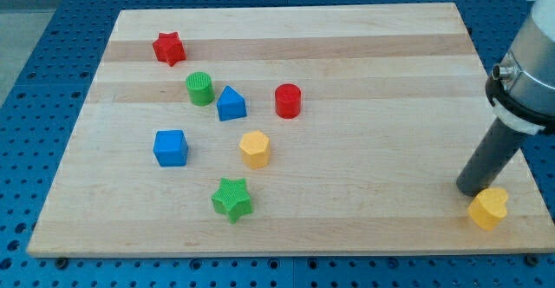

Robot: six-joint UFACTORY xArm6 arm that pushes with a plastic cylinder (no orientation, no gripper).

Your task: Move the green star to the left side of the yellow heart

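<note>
The green star lies on the wooden board near the view's bottom, left of centre. The yellow heart lies near the board's bottom right corner. My tip rests on the board just to the upper left of the yellow heart, touching or almost touching it. The green star is far to the left of my tip, almost half the board's width away.
A red star sits at the upper left. A green cylinder, a blue triangular block and a red cylinder lie mid-left. A blue cube and a yellow hexagon lie just above the green star.
</note>
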